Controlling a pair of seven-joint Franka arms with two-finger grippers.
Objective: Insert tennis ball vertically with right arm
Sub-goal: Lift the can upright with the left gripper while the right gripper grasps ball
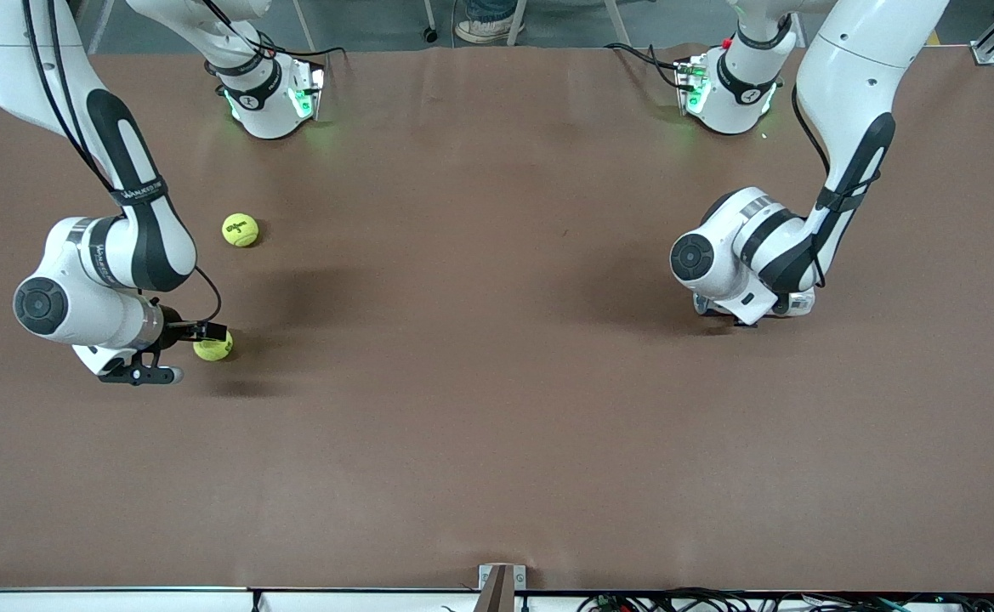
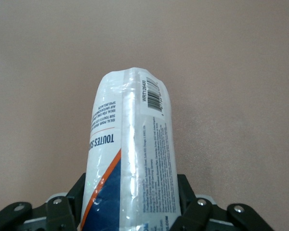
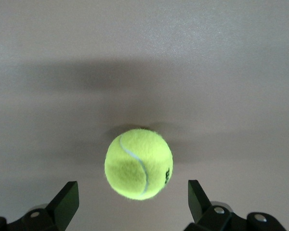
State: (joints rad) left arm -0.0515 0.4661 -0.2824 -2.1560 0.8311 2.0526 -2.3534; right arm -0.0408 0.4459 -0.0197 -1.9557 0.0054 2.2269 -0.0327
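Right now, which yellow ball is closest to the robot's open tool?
The tennis ball nearer the front camera, lying between the right tool's open fingers. The other tennis ball, with black lettering on top, lies apart, farther from the camera.

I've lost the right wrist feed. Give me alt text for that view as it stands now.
A fuzzy yellow-green tennis ball sits on the brown table, centred between the two black fingers of the open right claw, which does not touch it. The ball's white seam and a small black print show; shadows band the table around it.
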